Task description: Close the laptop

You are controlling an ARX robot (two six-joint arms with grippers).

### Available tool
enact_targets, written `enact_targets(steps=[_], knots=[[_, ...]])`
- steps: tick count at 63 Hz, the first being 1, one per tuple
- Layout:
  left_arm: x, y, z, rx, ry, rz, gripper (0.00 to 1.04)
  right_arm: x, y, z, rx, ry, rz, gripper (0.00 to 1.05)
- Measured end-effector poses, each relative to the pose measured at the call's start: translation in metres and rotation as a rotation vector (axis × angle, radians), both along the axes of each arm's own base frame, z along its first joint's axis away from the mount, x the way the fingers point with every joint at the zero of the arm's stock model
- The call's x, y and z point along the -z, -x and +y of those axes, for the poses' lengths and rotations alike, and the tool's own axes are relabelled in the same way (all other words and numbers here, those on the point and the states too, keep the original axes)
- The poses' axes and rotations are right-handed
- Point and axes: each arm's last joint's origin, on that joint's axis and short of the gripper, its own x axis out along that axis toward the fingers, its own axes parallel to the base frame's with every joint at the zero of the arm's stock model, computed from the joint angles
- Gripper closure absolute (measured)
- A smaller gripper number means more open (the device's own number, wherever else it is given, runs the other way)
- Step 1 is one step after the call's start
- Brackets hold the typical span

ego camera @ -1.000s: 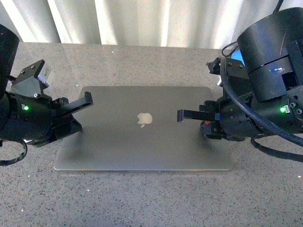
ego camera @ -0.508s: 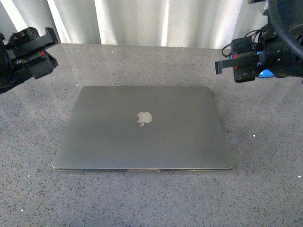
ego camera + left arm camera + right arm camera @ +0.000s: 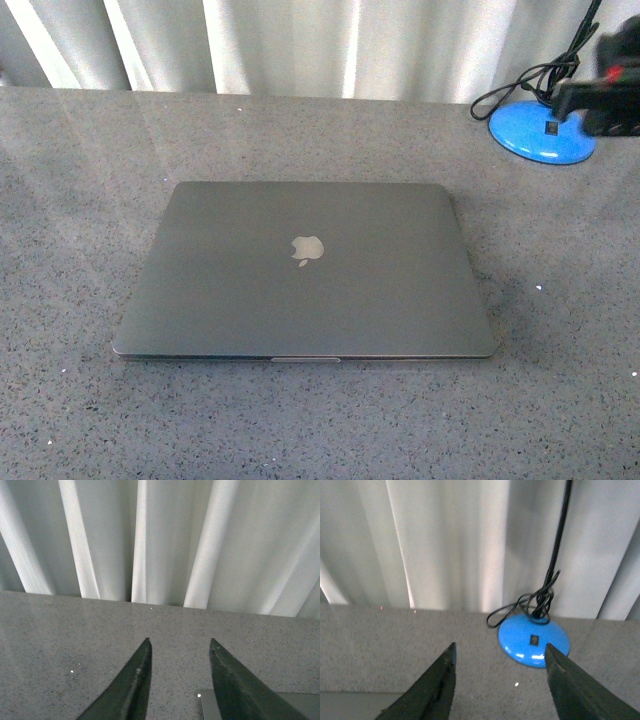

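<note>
Laptop [image 3: 305,268] lies flat on the grey table [image 3: 80,140] with its lid fully down, so closing looks done and nothing seems left. Left gripper [image 3: 180,652] hangs empty, fingers spread apart, the laptop's corner just beneath one fingertip. Right gripper [image 3: 501,655] is spread wide, empty, facing a blue lamp base [image 3: 534,640].

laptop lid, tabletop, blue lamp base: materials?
Laptop lid: looks like brushed grey metal, matte, with an even soft sheen. Tabletop: grey speckled stone or stone-look laminate, slightly glossy, reflecting the curtain. Lamp base: probably glossy blue plastic or painted metal, with sharp highlights.
</note>
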Motion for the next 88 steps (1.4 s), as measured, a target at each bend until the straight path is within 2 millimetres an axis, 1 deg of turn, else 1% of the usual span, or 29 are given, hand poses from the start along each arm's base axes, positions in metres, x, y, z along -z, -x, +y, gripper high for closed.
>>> enact_targets(steps=[4,5,6,11,17,18,24,29,37,42,46,53,67,88], knots=[[-0.003,0.013,0.002,0.007,-0.016,-0.003,0.82,-0.008,0.012,-0.008,0.003,-0.007,-0.026,0.66],[-0.003,0.014,0.002,0.009,-0.016,0.000,0.84,-0.009,0.016,-0.011,0.005,-0.007,-0.028,0.70],[-0.003,0.018,0.002,0.014,-0.019,0.005,0.88,-0.009,0.018,-0.012,0.006,-0.007,-0.027,0.71],[-0.003,0.032,0.005,0.017,-0.026,0.019,1.02,-0.008,0.036,-0.021,0.007,-0.004,-0.009,0.87],[-0.006,0.045,0.011,0.023,-0.031,0.017,1.01,-0.009,0.052,-0.028,0.005,-0.004,-0.004,1.03],[-0.007,0.048,0.013,0.026,-0.032,0.015,1.01,-0.010,0.055,-0.029,0.003,-0.003,-0.006,1.04],[-0.009,0.061,0.018,0.005,-0.034,0.016,1.01,-0.013,0.068,-0.035,0.004,-0.009,-0.009,1.04],[-0.012,0.069,0.019,0.006,-0.035,0.027,1.01,-0.017,0.078,-0.039,0.006,-0.007,0.014,1.04],[-0.021,0.082,0.019,0.007,-0.036,0.019,1.01,-0.025,0.094,-0.044,0.004,-0.012,-0.013,1.04],[-0.023,0.090,0.019,0.007,-0.036,0.008,1.01,-0.025,0.103,-0.047,0.007,-0.013,-0.012,1.04],[-0.022,0.096,0.019,0.007,-0.036,0.014,1.01,-0.024,0.109,-0.053,-0.013,-0.014,-0.005,1.04],[-0.022,0.104,0.019,0.006,-0.036,0.015,1.01,-0.025,0.119,-0.059,0.012,-0.014,-0.011,1.04],[-0.026,0.117,0.019,0.008,-0.036,0.002,1.01,-0.027,0.134,-0.059,0.009,-0.014,-0.016,1.04],[-0.032,0.131,0.019,0.008,-0.036,-0.016,1.01,-0.034,0.150,-0.059,0.009,-0.015,-0.038,1.04]])
